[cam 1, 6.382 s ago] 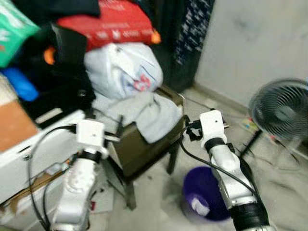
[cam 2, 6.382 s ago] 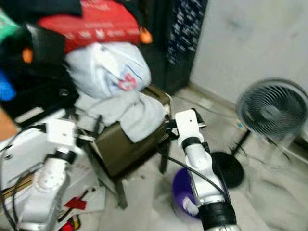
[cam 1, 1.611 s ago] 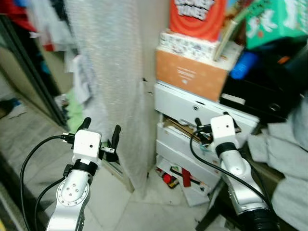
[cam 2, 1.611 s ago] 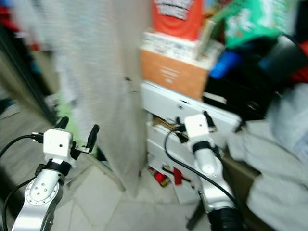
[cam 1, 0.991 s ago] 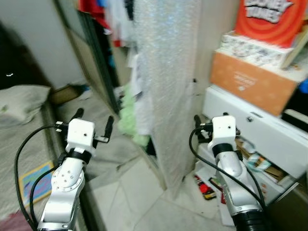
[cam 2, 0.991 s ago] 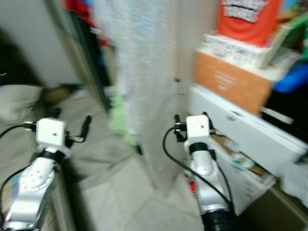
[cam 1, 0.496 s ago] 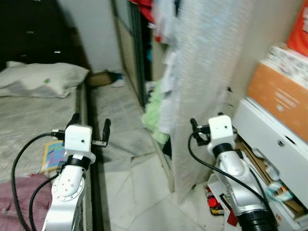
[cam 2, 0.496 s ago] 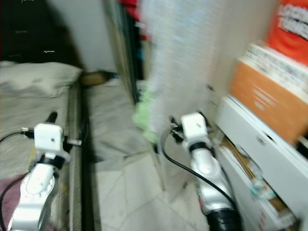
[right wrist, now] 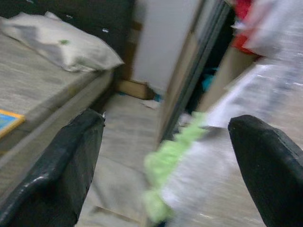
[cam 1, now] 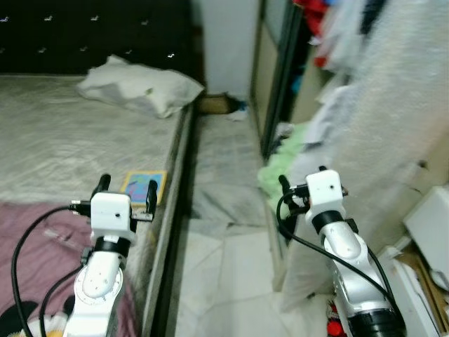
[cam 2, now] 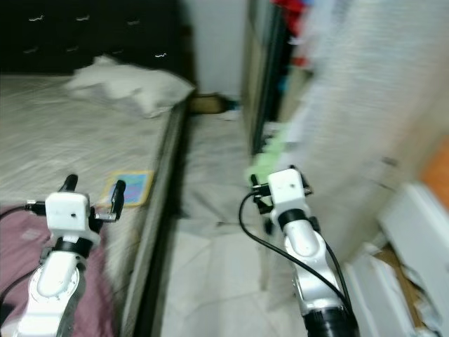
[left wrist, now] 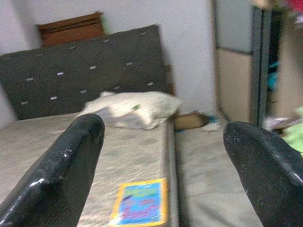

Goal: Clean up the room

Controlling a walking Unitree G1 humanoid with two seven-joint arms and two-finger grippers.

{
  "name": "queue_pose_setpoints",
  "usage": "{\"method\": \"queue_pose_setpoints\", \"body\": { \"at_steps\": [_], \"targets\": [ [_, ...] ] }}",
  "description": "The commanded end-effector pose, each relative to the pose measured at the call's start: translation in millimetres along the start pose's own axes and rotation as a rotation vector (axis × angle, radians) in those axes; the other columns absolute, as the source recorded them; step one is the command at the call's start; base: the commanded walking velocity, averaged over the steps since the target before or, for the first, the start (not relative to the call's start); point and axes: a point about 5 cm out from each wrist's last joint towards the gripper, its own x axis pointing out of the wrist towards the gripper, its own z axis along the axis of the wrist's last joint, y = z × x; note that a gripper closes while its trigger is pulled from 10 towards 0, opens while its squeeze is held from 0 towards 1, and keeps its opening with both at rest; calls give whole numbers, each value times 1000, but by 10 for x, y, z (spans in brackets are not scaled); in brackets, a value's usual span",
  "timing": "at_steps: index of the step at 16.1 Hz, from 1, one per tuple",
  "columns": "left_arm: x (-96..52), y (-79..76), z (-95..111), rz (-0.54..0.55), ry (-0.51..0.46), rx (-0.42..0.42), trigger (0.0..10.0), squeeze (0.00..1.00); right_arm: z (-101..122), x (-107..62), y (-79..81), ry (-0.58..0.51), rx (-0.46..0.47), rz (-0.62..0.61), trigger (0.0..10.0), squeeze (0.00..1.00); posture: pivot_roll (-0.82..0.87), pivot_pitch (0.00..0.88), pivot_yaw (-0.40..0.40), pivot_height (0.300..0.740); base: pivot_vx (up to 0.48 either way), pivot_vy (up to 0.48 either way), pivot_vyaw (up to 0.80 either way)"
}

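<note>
Left eye view has swung from the stacked boxes to a bed (cam 1: pixel 63 140) with a pillow (cam 1: pixel 140 88) and a colourful book (cam 1: pixel 142 186), so the robot is probably seeking new clutter, left gripper (cam 1: pixel 125 191) and right gripper (cam 1: pixel 302 184) both spread and empty.

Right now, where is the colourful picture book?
The colourful book lies flat on the grey mattress, near its edge on the robot's left, just beyond the open left gripper. The white pillow sits farther up the bed.
</note>
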Motion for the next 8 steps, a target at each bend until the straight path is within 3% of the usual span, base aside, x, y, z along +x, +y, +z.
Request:
{"method": "queue_pose_setpoints", "body": {
  "at_steps": [1, 8],
  "targets": [
    [-1, -13, 16, -11, 4, 4, 10000, 0, 10, -36, 29, -1, 6, 5, 10000, 0, -25, 0, -32, 740, 0, 0, 800],
    [-30, -151, -20, -60, 28, -21, 10000, 0, -85, -116, 41, 31, 47, -29, 10000, 0, -45, 0, 18, 740, 0, 0, 800]
  ]
}}
